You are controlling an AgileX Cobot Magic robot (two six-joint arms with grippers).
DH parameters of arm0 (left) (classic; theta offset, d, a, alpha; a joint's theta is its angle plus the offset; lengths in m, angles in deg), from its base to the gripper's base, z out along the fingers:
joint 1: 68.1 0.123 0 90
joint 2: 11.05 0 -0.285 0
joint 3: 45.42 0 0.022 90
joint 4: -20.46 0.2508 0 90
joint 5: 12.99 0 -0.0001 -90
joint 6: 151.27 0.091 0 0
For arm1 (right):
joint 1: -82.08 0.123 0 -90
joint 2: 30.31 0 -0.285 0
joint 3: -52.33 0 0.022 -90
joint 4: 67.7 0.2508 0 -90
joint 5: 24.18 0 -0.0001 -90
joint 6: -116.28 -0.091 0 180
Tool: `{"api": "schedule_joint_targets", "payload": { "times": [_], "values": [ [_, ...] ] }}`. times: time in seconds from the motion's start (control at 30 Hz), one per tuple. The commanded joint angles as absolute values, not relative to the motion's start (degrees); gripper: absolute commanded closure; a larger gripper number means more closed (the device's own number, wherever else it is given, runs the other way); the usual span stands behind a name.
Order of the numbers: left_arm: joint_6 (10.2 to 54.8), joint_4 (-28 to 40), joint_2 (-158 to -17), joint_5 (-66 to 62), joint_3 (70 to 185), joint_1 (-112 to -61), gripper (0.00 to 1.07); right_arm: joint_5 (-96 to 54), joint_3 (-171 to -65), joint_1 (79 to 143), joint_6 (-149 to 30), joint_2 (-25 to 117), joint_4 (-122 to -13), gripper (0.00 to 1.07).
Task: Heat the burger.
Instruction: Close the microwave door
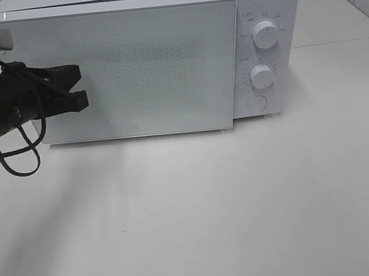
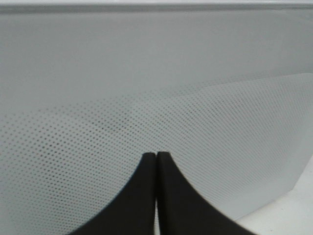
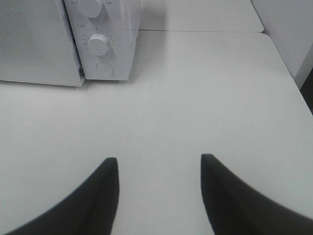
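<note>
A white microwave [image 1: 162, 60] stands on a white table [image 1: 213, 214]; its right panel carries an upper dial [image 1: 265, 34], a lower dial [image 1: 261, 76] and a round button [image 1: 257, 103].

Burger out of sight in all three views; state, pose unknown.

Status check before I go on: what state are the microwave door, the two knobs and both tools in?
Microwave door: closed or very nearly; latch not visible.
Upper knob: setting unreadable.
Lower knob: setting unreadable.
Left tool: shut, empty, close to the door; contact unclear.
Right tool: open, empty, over the table.
</note>
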State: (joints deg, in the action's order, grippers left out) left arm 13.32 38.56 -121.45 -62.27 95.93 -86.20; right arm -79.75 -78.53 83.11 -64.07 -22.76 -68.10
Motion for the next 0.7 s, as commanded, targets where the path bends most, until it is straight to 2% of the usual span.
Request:
{"api": "schedule_joint_targets", "payload": {
  "times": [0.03,0.2,0.37,0.7],
  "values": [
    [13.89,36.5,-122.42,-62.09,97.25,-86.55,1.07,-79.24,-78.47,82.93,-63.72,-24.3,-68.22,0.54],
    [13.89,36.04,-123.4,-62.38,98.05,-86.55,1.07,-79.24,-78.47,82.93,-63.72,-24.3,-68.22,0.54],
    [16.47,35.58,-123.63,-62.38,99.14,-86.55,1.07,-79.24,-78.47,82.93,-63.72,-24.3,-68.22,0.54],
    [16.7,35.47,-125.52,-61.41,102.46,-87.46,1.07,-79.24,-78.47,82.93,-63.72,-24.3,-68.22,0.54]
  ]
}}
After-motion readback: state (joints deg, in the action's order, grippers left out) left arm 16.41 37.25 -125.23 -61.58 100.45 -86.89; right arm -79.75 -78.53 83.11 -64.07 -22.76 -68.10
